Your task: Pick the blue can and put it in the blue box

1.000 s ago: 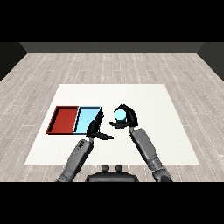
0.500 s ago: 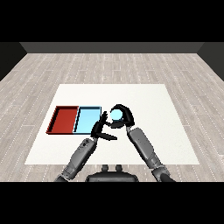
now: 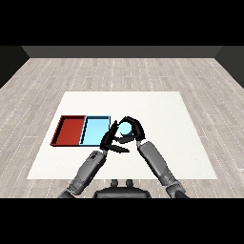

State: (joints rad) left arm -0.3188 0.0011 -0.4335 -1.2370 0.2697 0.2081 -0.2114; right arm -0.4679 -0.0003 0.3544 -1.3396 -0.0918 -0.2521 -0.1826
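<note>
Blue can [image 3: 125,127] sits inside the right hand [image 3: 133,129], whose fingers and thumb curl round it, so only the can's pale top shows; it is just right of the blue tray [image 3: 95,131], near that tray's right rim and not yet over it. Whether the can is lifted off the white table [image 3: 162,114] or resting on it cannot be told from this view. Step in hand looks like the carry: grasp done, handover to the left hand under way, release not yet made. Next move calls for bringing the two hands together round the can so that the left hand can take it. Left hand [image 3: 112,140] is the receiver: it sits just below and left of the can, fingers straight and spread, holding nothing, touching or nearly touching the right hand, and it lies right by the tray's near right corner. It probably needs to stay near and close round the can with the right hand. Red tray [image 3: 70,130] lies side by side with the blue one, on the far left, touching it; overshooting left would put the can in the wrong tray. Both trays look empty. Nothing else on the table near the hands.
</note>
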